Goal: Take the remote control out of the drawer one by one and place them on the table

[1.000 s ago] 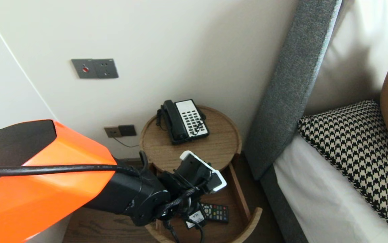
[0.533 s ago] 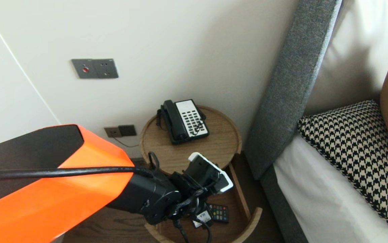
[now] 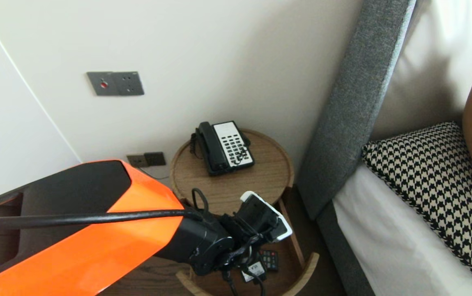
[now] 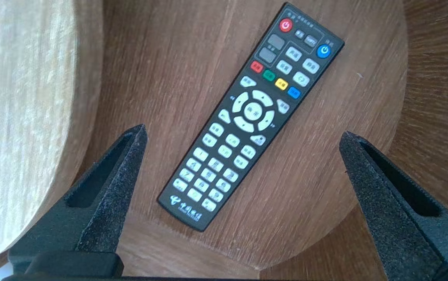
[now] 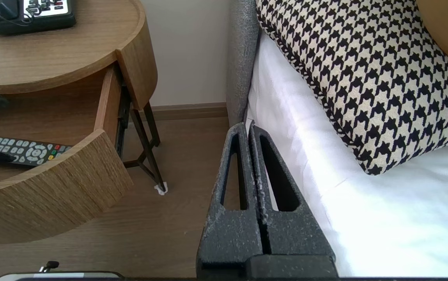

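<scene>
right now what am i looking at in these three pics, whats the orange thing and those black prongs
It is a two-armed robot. The wide picture is from its head: the orange left arm reaches to a round table with a phone on top. The other two come from cameras on its wrists. The left fingers hover wide open over a remote lying in the open drawer; they hold nothing. The right fingers are shut and empty, parked beside the bed.

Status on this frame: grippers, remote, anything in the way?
Left gripper open, above remote in open drawer. Right gripper shut, parked by bed. Nothing between fingers and remote.
</scene>
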Controlling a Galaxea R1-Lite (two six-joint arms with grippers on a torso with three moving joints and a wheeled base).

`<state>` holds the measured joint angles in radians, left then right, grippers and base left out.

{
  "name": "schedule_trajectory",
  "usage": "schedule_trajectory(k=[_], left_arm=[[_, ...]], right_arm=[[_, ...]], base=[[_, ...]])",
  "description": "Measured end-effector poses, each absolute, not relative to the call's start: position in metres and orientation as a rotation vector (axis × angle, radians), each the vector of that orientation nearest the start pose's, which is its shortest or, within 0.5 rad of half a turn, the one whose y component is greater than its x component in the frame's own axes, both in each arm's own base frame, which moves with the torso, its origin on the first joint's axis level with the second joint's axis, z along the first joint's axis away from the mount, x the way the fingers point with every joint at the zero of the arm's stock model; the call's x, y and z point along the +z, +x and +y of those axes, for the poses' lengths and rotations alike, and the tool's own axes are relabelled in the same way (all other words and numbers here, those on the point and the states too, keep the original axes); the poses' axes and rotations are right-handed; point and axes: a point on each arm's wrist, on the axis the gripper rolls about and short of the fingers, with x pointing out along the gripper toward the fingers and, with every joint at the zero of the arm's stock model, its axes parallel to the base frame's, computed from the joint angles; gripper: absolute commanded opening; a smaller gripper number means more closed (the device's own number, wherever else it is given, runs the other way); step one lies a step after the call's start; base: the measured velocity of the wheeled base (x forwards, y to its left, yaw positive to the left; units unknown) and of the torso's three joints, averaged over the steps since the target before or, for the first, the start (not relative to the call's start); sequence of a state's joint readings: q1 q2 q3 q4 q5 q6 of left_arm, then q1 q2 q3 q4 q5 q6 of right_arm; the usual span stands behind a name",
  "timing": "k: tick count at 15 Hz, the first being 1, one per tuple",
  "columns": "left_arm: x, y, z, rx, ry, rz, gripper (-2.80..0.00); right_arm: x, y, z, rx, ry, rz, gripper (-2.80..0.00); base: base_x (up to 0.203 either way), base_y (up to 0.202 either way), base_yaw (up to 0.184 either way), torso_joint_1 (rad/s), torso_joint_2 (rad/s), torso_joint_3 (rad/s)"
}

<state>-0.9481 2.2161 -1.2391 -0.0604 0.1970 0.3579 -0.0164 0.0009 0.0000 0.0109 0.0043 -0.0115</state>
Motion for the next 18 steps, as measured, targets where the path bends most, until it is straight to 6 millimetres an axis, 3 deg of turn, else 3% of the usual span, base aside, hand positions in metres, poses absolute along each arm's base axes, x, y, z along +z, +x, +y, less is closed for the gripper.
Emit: schedule_trajectory(k=[18], left_arm=[[0.031,0.238,-0.342,-0.847,0.885,0.679,0.00]], right_arm=[[0.074,-0.023,0.000,-0.012,-0.011,0.012,-2.80]], base=[[0.000,0.000,0.000,0.000,0.00,0.000]])
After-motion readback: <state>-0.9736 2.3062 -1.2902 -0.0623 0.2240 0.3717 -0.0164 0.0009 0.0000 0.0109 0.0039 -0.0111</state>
